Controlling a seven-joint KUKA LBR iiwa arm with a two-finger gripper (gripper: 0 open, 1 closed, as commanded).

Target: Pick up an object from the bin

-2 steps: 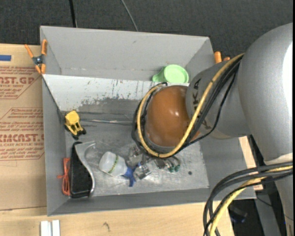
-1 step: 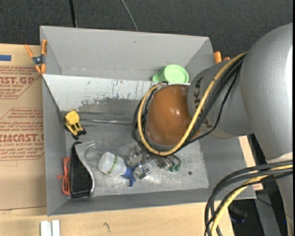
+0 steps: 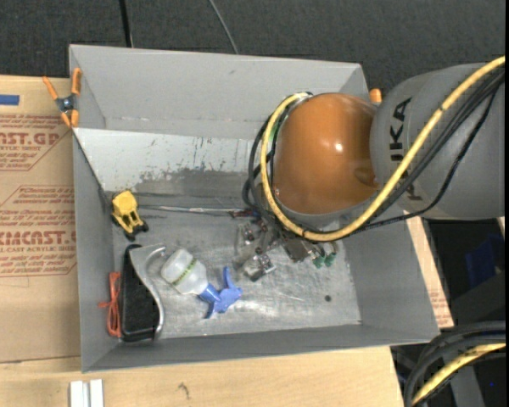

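- Gripper (image 3: 256,259) hangs low over the middle floor of the bin (image 3: 195,83); released or clenched, I cannot tell.
- Closest things: a blue plastic piece (image 3: 220,297) and a clear bottle (image 3: 181,270), just left and nearer.
- Looks like the reaching step; next it must centre on one and grip.

Gripper (image 3: 256,259) low over the floor of the grey bin (image 3: 212,91) at frame centre, under the arm's orange cover (image 3: 322,155). Blue piece (image 3: 220,296) and clear container (image 3: 180,270) lie lower left of it; yellow toy (image 3: 127,212) far left.
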